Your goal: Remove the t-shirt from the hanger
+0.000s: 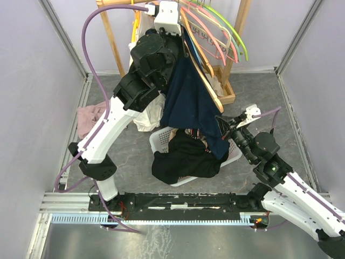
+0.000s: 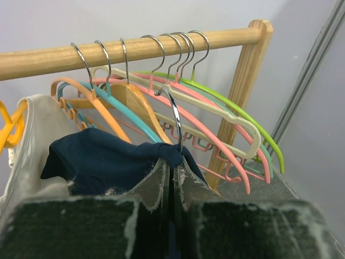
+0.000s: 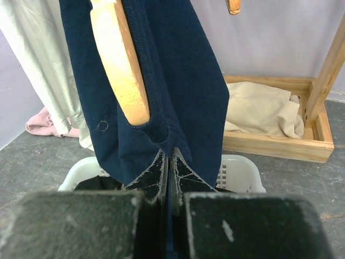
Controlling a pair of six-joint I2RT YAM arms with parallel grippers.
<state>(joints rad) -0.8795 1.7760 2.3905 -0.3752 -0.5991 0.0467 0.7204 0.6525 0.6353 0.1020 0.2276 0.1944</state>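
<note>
Right gripper [image 3: 170, 157] pinches the single navy t-shirt [image 3: 188, 81] at its fingertips. Left gripper [image 2: 172, 168] clamps the one wooden hanger [image 3: 118, 70] by its hook [image 2: 176, 121].

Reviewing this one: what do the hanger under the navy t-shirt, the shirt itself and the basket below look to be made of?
hanger: wood, pale and smoothly finished, with a rounded, warm-toned end. Its hook looks like bright metal.
t-shirt: soft knit, probably cotton. It is matte, has a stitched hem and hangs in loose folds.
basket: likely white plastic, with a rigid slotted wall and a slight sheen.
</note>
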